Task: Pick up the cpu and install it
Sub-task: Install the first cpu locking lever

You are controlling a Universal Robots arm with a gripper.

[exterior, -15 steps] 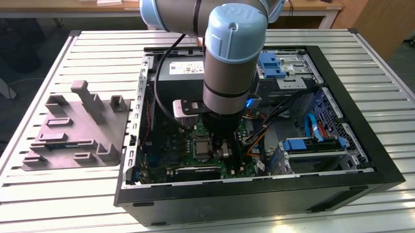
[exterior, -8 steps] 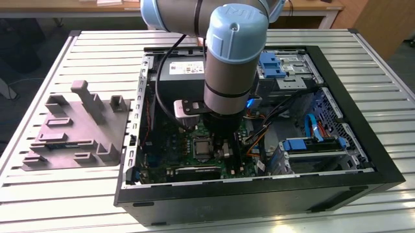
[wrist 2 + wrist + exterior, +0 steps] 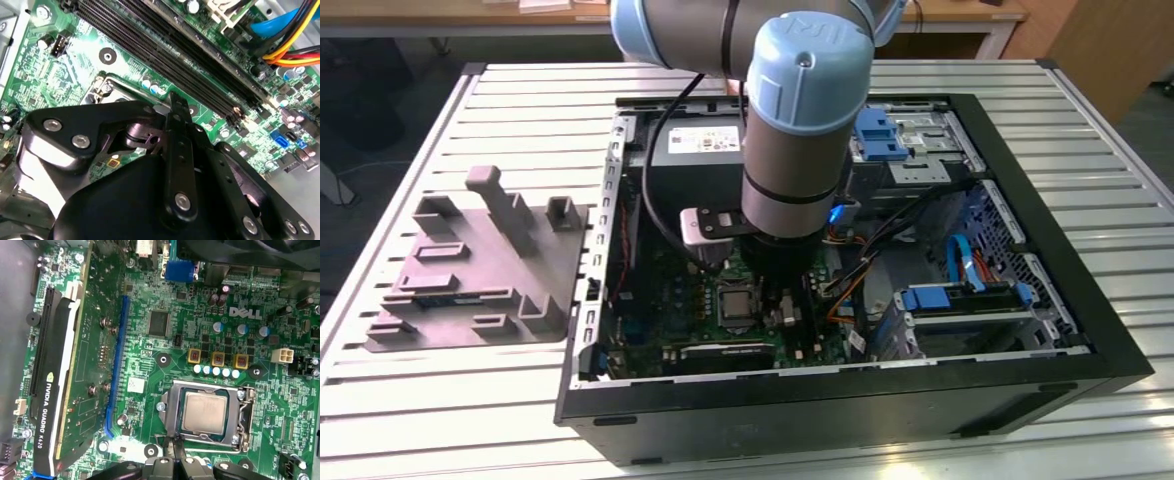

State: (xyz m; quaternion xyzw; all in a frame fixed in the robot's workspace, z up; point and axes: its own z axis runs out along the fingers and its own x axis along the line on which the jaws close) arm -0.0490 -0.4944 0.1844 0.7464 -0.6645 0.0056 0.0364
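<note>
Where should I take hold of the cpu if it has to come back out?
The cpu lies flat in the socket, and the frame hides its edges. Only its metal top is exposed, so come straight down from above. A side pinch looks blocked until the frame is opened.

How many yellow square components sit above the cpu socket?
3, in a row on the motherboard beside the cpu: one, the middle, another. None looks hidden.
</note>
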